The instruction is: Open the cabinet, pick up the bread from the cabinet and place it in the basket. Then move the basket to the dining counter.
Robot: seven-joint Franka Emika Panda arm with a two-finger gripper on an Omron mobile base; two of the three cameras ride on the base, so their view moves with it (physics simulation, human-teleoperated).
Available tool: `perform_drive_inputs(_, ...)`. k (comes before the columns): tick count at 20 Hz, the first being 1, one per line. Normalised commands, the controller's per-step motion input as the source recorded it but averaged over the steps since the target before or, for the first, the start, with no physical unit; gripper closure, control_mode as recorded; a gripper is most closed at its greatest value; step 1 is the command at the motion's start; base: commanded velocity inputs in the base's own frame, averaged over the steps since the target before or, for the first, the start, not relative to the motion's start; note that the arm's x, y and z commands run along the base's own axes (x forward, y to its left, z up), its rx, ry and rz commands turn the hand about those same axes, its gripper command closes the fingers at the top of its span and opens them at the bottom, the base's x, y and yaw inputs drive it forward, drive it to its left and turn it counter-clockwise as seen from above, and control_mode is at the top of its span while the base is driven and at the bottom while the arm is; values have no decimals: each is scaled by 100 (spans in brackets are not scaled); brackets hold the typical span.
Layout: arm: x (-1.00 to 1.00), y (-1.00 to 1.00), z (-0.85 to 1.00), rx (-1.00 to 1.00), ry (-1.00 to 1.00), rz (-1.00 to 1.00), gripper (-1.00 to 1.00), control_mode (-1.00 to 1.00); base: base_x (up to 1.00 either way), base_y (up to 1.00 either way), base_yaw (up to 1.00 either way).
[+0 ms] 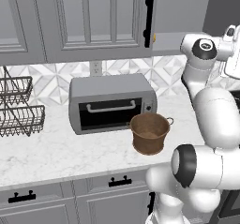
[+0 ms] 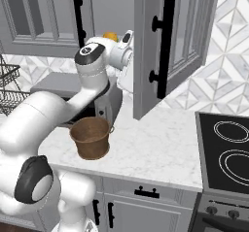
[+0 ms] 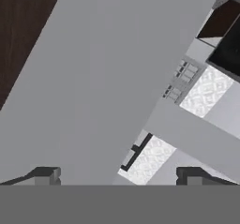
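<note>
Bread [image 2: 109, 35] behind open cabinet door [image 2: 168, 46]

Kitchen: toaster oven [image 1: 112, 102], stovetop [image 2: 228, 160].

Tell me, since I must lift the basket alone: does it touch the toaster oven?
Cannot tell. In the left base view the basket overlaps the toaster oven; in the right base view the basket itself hides any gap.
</note>
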Motion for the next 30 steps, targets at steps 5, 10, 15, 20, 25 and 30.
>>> perform_drive_inputs(5,-17,-100,-4,0,-1,4,-100,-100,0,0,0)
perform_drive_inputs(10,1,-83,-3,0,-6,16,-100,-100,0,0,0)
perform_drive_inputs(15,0,-28,-2,0,-1,10,-100,-100,0,0,0)
perform_drive_inputs(20,0,82,-9,0,0,-1,-100,-100,0,0,0)
perform_drive_inputs(25,-1,100,-1,0,-10,-3,-100,-100,0,0,0)
perform_drive_inputs(30,-21,82,-55,68,-15,-19,-100,-100,0,0,0)
